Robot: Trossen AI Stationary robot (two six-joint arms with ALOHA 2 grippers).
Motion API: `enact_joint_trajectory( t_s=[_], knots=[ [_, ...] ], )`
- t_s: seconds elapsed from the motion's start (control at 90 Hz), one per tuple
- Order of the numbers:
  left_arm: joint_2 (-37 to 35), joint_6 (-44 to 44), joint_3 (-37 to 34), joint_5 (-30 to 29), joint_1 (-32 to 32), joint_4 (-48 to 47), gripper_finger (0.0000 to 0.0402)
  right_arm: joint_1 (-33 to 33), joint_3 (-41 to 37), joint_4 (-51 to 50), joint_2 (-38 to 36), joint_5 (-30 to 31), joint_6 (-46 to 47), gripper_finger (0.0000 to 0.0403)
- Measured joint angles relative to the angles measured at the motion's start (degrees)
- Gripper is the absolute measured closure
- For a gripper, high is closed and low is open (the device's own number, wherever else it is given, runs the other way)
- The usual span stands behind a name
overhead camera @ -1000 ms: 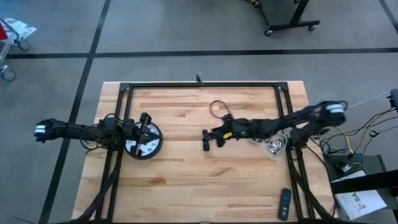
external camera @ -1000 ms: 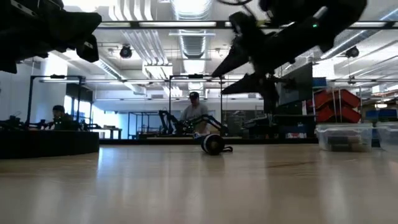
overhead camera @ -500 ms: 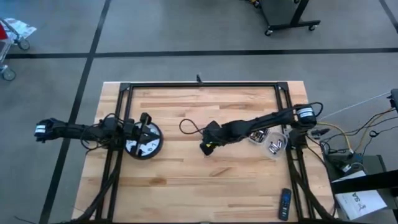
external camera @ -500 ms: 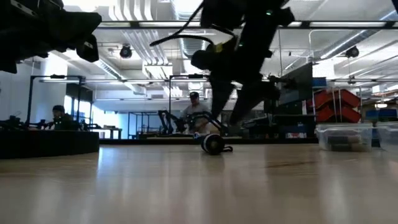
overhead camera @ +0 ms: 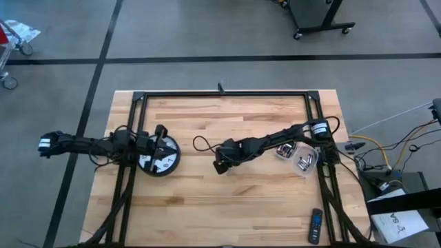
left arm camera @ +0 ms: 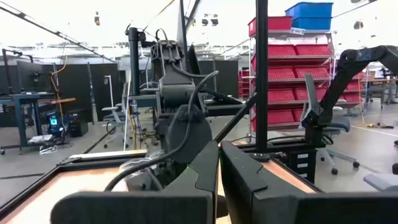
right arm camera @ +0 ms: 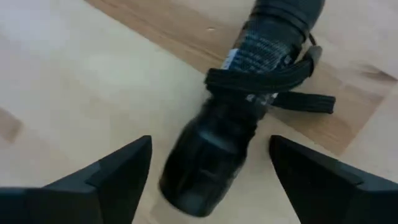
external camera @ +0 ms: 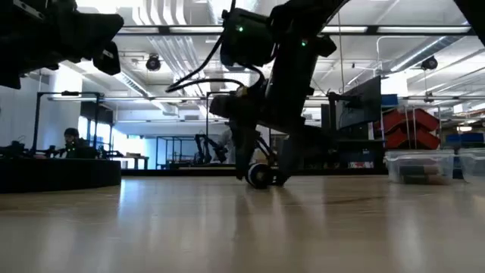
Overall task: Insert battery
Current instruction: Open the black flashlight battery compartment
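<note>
Readable writing: "SA" on the white paper at the lower right of the high view. The flashlight [right arm camera: 233,118] has a pale label patch with fine print on its knurled section, too blurred to read. The round dial-like object [overhead camera: 160,157] under the left arm shows dark digit-like marks on a white face in the high view; can't make them out for sure.

Task item: black cylindrical flashlight, lying on its side on the wooden table [overhead camera: 207,207]. Smooth glossy body at one end, a textured grip band further along, and a black wrist strap looped around the body, with its loose end trailing on the wood. In the low view it shows as a small round dark end [external camera: 260,176] resting on the tabletop, directly beneath the right arm. Loose batteries lie in the clear plastic containers on the table's right side.

Right gripper [right arm camera: 208,171]: fingers spread wide, one on each side of the flashlight's smooth end, not touching it. It sits just above the flashlight, near table centre [overhead camera: 222,164].

Left gripper [overhead camera: 160,141]: parked at the table's left edge, above the dial-like object. In the left wrist view its two dark fingers [left arm camera: 202,180] stand almost together with only a thin gap between them, and nothing is held.

Other items: clear plastic containers [overhead camera: 298,156] with loose batteries on the table's right side, and a remote control [overhead camera: 314,226] near the front right corner.
</note>
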Motion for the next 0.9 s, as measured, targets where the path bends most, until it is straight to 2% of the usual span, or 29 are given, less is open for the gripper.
enact_joint_trajectory(
  t_s=[0.144, 0.333, 0.411, 0.556, 0.633, 0.744, 0.9],
  knots=[
    [0.00, -0.99, -0.02, 0.01, 0.00, 1.99, 0.0402, -0.59, 0.33, -0.67, 0.20, 0.05, -0.55, 0.0121],
    [0.00, -19.21, -0.02, 0.63, 0.00, 5.79, 0.0402, -0.88, 0.24, -0.90, -0.38, 0.34, -1.87, 0.0186],
    [0.32, -20.60, -0.02, 2.99, 0.00, 4.36, 0.0402, -1.04, 0.21, -0.79, -0.38, 0.52, -3.80, 0.0217],
    [2.38, -23.62, -0.02, 2.75, -0.02, 2.57, 0.0402, -1.08, 0.21, -0.11, -0.21, 1.10, -8.60, 0.0271],
    [3.75, -24.36, -0.02, 2.76, -0.02, 2.81, 0.0402, -1.08, 0.21, 0.41, -0.27, 1.62, -12.47, 0.0274],
    [5.60, -20.37, -0.02, 2.25, -0.02, 2.99, 0.0402, -0.59, 0.17, 1.11, -0.82, 4.46, -19.25, 0.0274],
    [7.57, -19.36, -0.02, -2.77, 0.00, 3.54, 0.0402, 0.56, 0.17, 0.98, -3.53, 7.36, -27.05, 0.0274]
  ],
)
